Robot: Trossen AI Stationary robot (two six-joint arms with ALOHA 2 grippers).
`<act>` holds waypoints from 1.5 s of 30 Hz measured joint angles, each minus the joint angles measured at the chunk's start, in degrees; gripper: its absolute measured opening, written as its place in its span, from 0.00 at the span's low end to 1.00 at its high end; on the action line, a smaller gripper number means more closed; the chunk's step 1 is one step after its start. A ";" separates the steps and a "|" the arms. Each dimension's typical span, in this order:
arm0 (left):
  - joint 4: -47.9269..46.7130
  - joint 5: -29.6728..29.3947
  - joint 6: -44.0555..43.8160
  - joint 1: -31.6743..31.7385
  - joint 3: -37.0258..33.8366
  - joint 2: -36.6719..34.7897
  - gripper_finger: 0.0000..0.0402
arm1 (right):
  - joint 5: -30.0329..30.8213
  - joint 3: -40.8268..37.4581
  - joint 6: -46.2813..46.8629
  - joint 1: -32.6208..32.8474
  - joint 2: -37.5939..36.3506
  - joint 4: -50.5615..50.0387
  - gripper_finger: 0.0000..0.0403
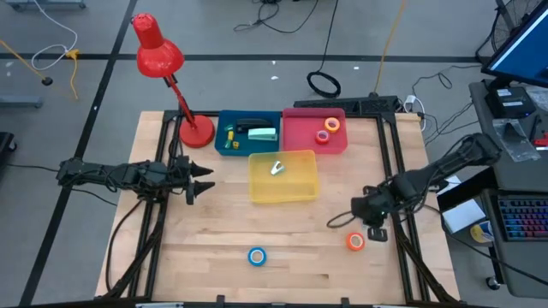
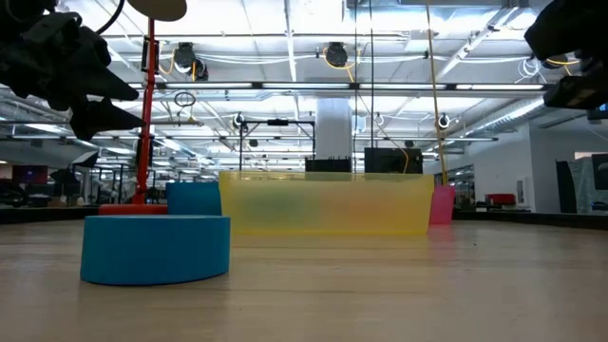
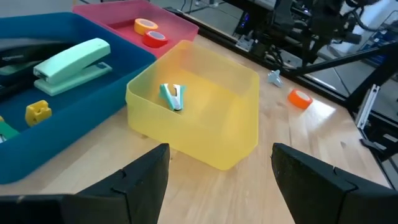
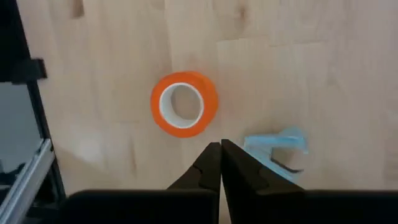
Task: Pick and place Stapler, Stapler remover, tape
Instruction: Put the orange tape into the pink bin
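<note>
An orange tape roll (image 4: 184, 103) lies flat on the wooden table at the near right and also shows in the high view (image 1: 355, 242). A pale blue stapler remover (image 4: 277, 148) lies beside it. My right gripper (image 4: 221, 155) hangs above both, fingers shut, pointing down, touching nothing; in the high view it is at the right (image 1: 360, 208). A blue tape roll (image 1: 257, 256) lies flat near the front edge. My left gripper (image 3: 221, 168) is open and empty at the table's left (image 1: 201, 180), facing the yellow bin (image 3: 239, 93).
The yellow bin (image 1: 282, 192) holds another stapler remover (image 1: 277, 168). A blue bin (image 1: 224, 120) holds a green stapler (image 3: 71, 62) and small items. A pink bin (image 1: 300, 128) holds yellow and red tape rolls. A red desk lamp (image 1: 195, 131) stands at the far left.
</note>
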 joint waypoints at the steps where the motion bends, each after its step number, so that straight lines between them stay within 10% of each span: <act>1: -0.01 0.00 0.00 0.00 0.00 0.01 0.69 | 0.09 0.00 -0.41 0.55 1.05 0.65 0.00; 31: -0.07 0.00 1.51 0.00 0.00 -0.01 0.69 | -3.46 -3.74 -9.14 1.80 10.89 14.16 0.57; 45: -0.07 0.00 1.55 0.02 0.00 -0.01 0.69 | -0.17 -3.74 -13.87 1.60 22.96 15.31 0.57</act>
